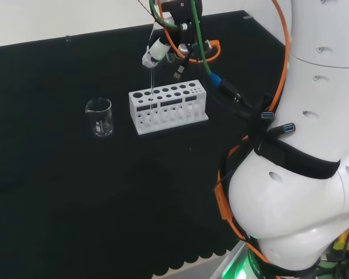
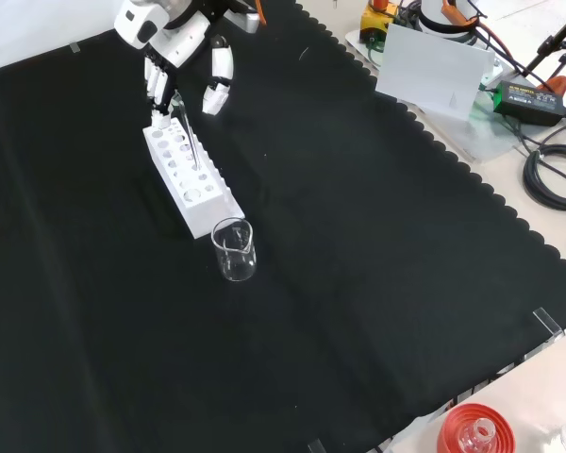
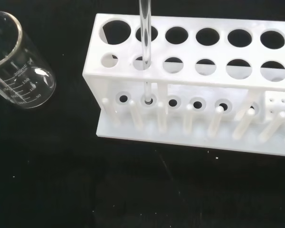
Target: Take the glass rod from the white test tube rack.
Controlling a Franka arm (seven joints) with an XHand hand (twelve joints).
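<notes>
though still racked, glass rod (image 3: pixel 144 33) between pinching fingers (image 2: pixel 158 87)

Robot hand (image 2: pixel 174 47) over white test tube rack (image 2: pixel 191 177) on black-clothed bench (image 2: pixel 358 264).
Fingers (image 2: pixel 157 85) curled round top of glass rod (image 2: pixel 188 137), standing in a rack hole; empty glass beaker (image 2: pixel 234 250) just beside rack's near end.

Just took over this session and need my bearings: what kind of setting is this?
Most likely a lab-style robot test bench: a white test tube rack holding a glass rod, a glass beaker beside it, all on black cloth with cables at the edge.
</notes>
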